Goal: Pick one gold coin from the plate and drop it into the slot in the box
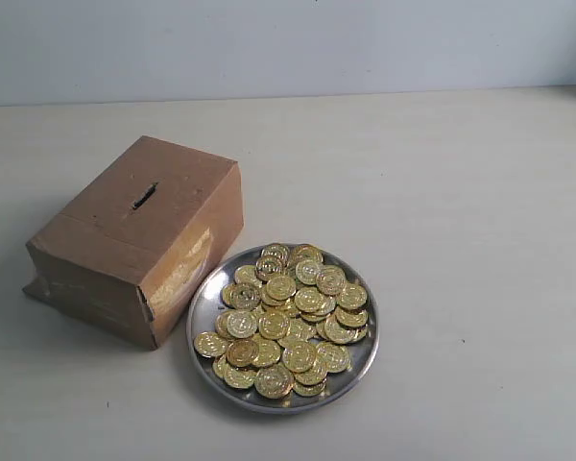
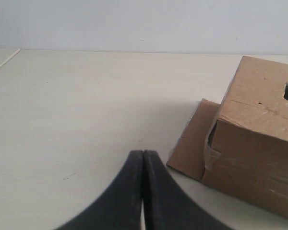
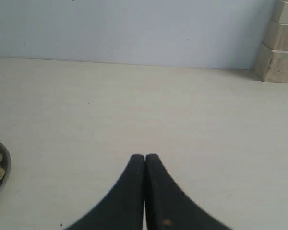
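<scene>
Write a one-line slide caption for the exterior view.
Cardboard box, slot on top, beside a silver plate heaped with gold coins.

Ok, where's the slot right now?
Exterior view: the slot is a dark slit in the top face of the box, left of centre, up and left of the plate. The left wrist view shows it too.

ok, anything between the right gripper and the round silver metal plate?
Nothing. Right wrist view shows only bare pale tabletop between the black right gripper and the round silver metal plate.
</scene>
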